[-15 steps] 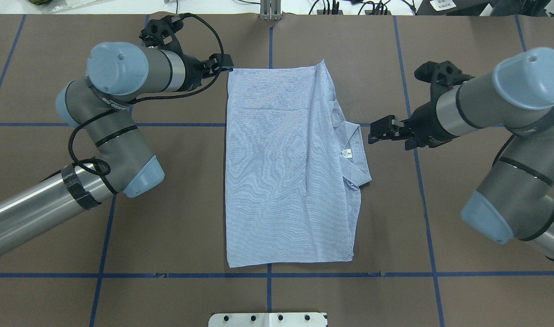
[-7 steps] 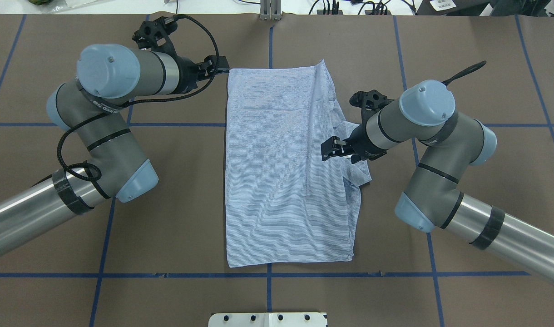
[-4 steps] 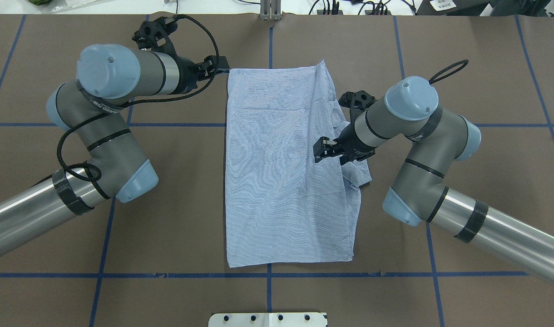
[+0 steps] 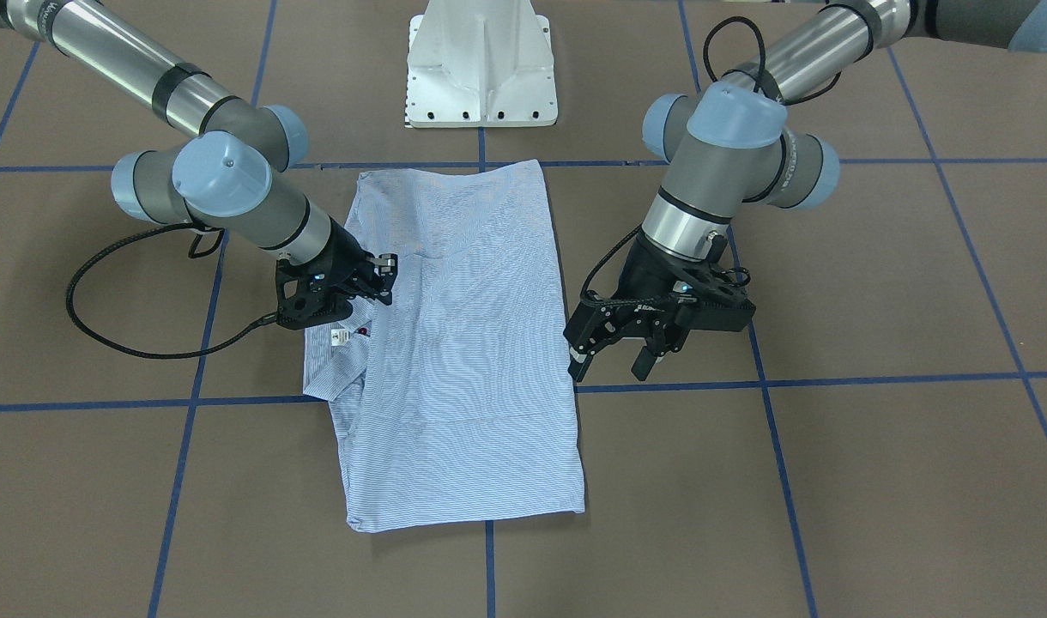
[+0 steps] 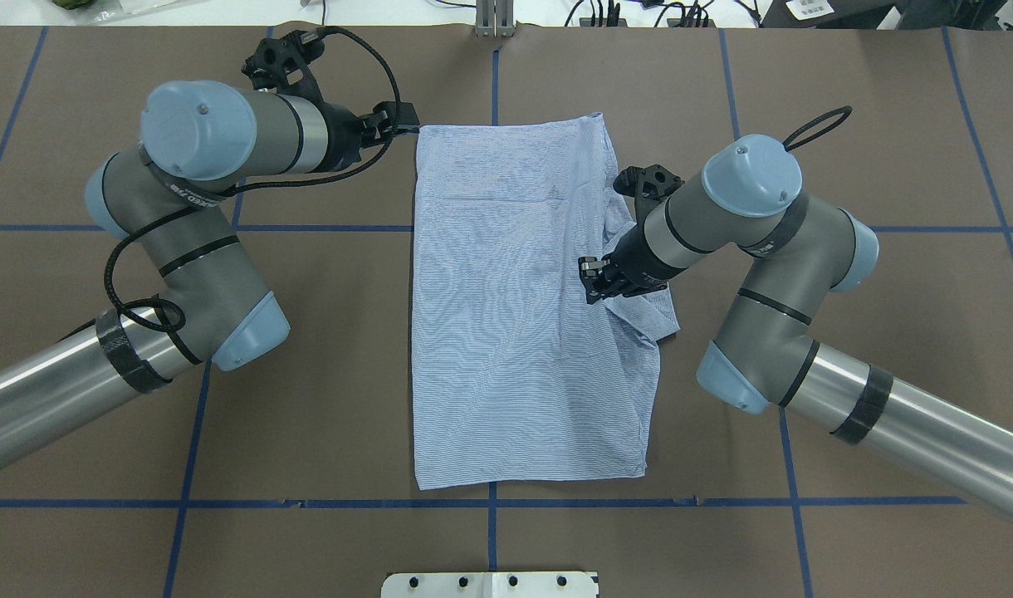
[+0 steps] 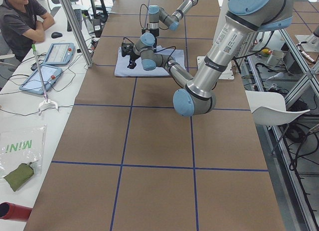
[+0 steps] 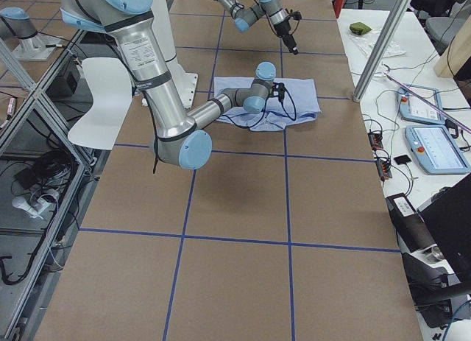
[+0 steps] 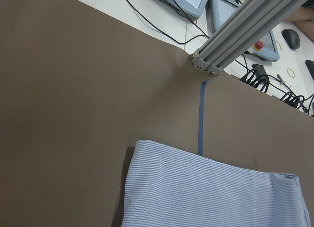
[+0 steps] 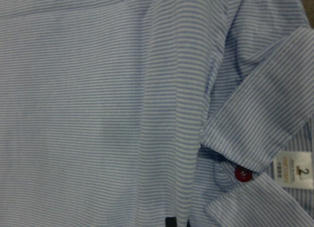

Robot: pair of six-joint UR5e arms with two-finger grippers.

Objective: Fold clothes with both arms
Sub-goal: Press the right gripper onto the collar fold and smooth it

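Right claw (image 5: 594, 281): clenched on the shirt (image 5: 506, 332), pinching the cloth just beside the collar (image 4: 328, 371). In the right wrist view its dark fingertips (image 9: 170, 222) sit close together at the bottom edge, against the striped fabric.
Left claw (image 4: 610, 369): released, its two fingers spread with nothing between them. It is raised over the desk (image 5: 307, 415), just beside the shirt's far corner on the robot's left.
Shirt: folded into a long rectangle and lying flat in the middle of the desk, its long side running away from the robot. The layers are bunched and creased along the robot's right side, where the collar pokes out past the edge.
Collar details: a small white label (image 9: 294, 172) and one red button (image 9: 243, 174) lie close together.
Desk: brown cover crossed by blue tape lines (image 5: 307, 502).
White base (image 4: 481, 69): at the robot's edge, well apart from the shirt.
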